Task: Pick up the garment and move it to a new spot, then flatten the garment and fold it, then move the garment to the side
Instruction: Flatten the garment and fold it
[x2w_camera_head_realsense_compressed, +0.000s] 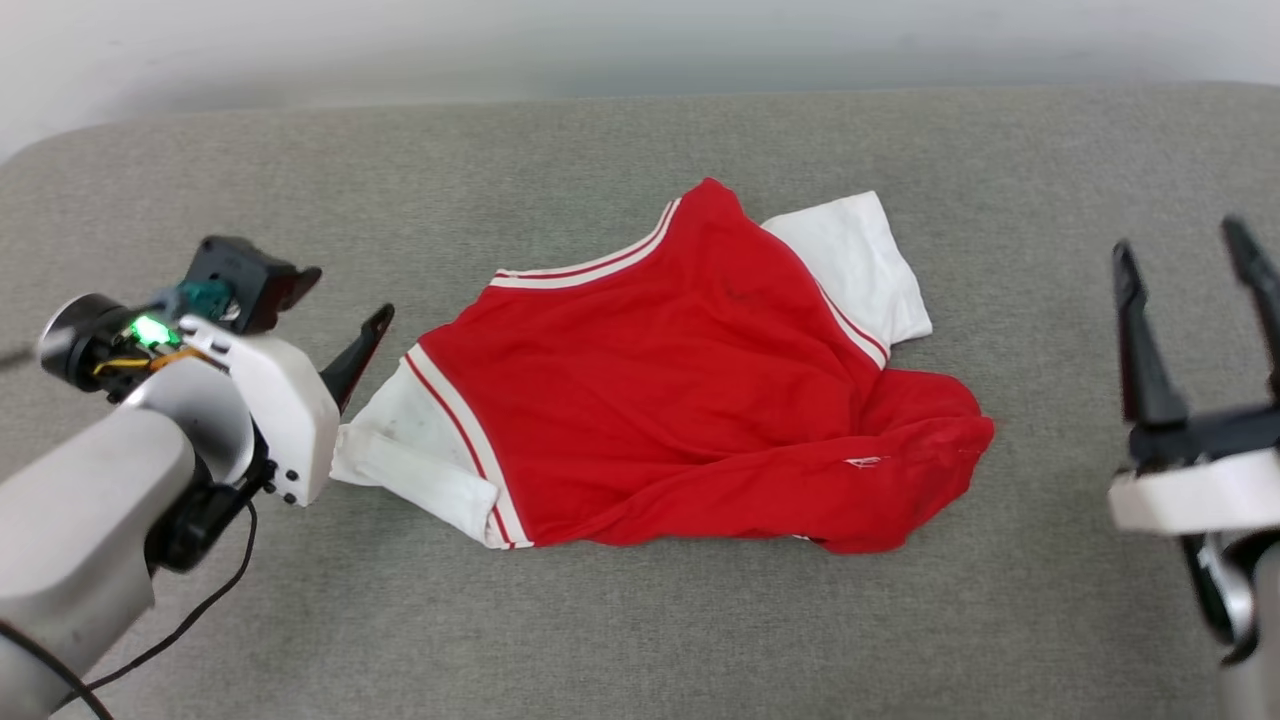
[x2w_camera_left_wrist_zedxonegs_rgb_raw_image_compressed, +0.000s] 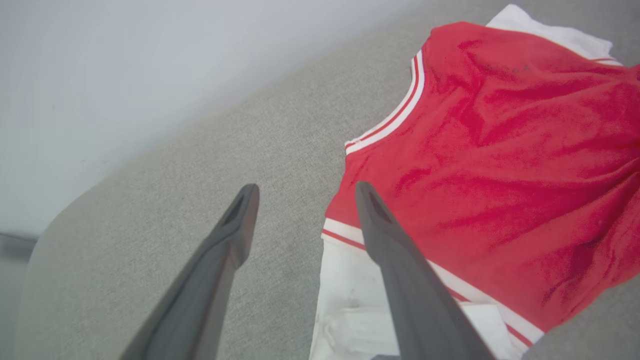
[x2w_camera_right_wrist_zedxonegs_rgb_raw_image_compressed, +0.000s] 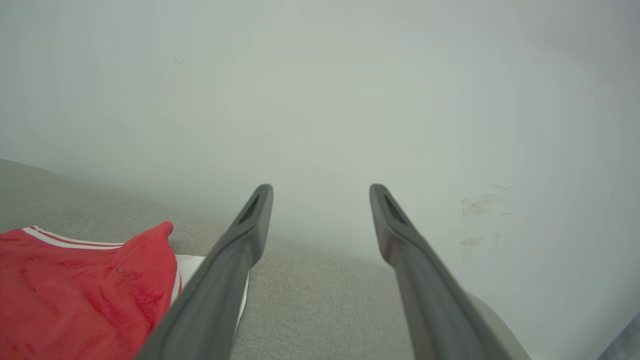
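The garment (x2w_camera_head_realsense_compressed: 680, 390) lies crumpled in the middle of the grey padded surface (x2w_camera_head_realsense_compressed: 640, 620), red body up, with one white sleeve toward the left and one at the back right. My left gripper (x2w_camera_head_realsense_compressed: 365, 345) hovers at the garment's left sleeve. In the left wrist view that gripper (x2w_camera_left_wrist_zedxonegs_rgb_raw_image_compressed: 305, 192) is open, one finger over the white sleeve (x2w_camera_left_wrist_zedxonegs_rgb_raw_image_compressed: 350, 310), the other over bare grey fabric, with nothing held. My right gripper (x2w_camera_head_realsense_compressed: 1190, 290) stands open at the far right, apart from the garment. It also appears open in its own wrist view (x2w_camera_right_wrist_zedxonegs_rgb_raw_image_compressed: 321, 192), with the garment (x2w_camera_right_wrist_zedxonegs_rgb_raw_image_compressed: 75, 290) at the lower left.
A pale wall (x2w_camera_head_realsense_compressed: 640, 40) runs behind the surface's rounded back edge. A black cable (x2w_camera_head_realsense_compressed: 190, 610) hangs from my left arm near the front left. Bare grey fabric surrounds the garment on all sides.
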